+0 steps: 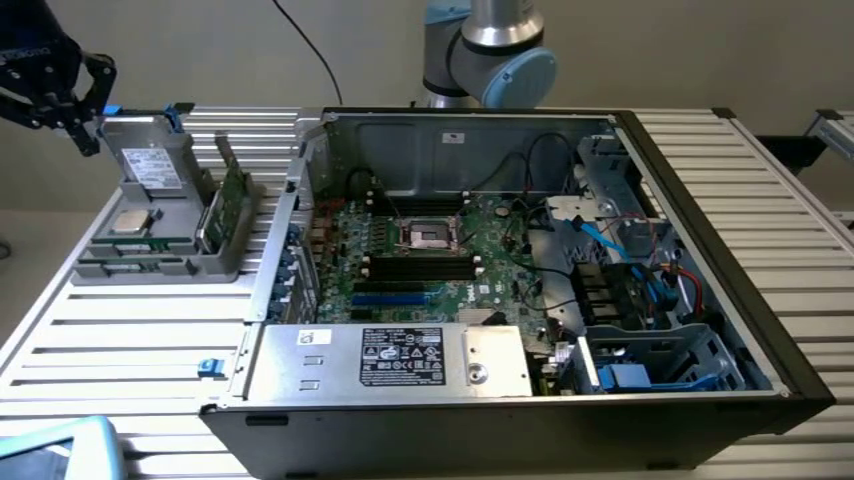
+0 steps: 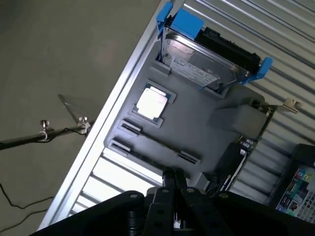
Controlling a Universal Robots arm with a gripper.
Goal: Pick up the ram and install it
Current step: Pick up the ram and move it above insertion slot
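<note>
The ram point(image 1: 130, 267) is a thin green stick lying on edge in the front slot of the grey holder tray point(image 1: 100, 272) on the exterior view's left. In the wrist view the ram point(image 2: 139, 156) is a dark strip in the tray point(image 2: 197, 128) slot just ahead of my fingertips. My black gripper point(image 1: 56, 92) hangs high above the tray's far left corner. In the wrist view the gripper point(image 2: 174, 178) has its fingers pressed together with nothing between them. The motherboard point(image 1: 501, 262) lies inside the open computer case point(image 1: 747, 300), and its black memory slots point(image 1: 422, 266) look empty.
On the tray also sit a silver processor chip point(image 1: 132, 222), a hard drive in a blue caddy point(image 1: 147, 165) and an upright green expansion card point(image 1: 228, 205). The power supply point(image 1: 387, 357) fills the case's front left part. A blue object point(image 1: 60, 450) lies at the front left corner.
</note>
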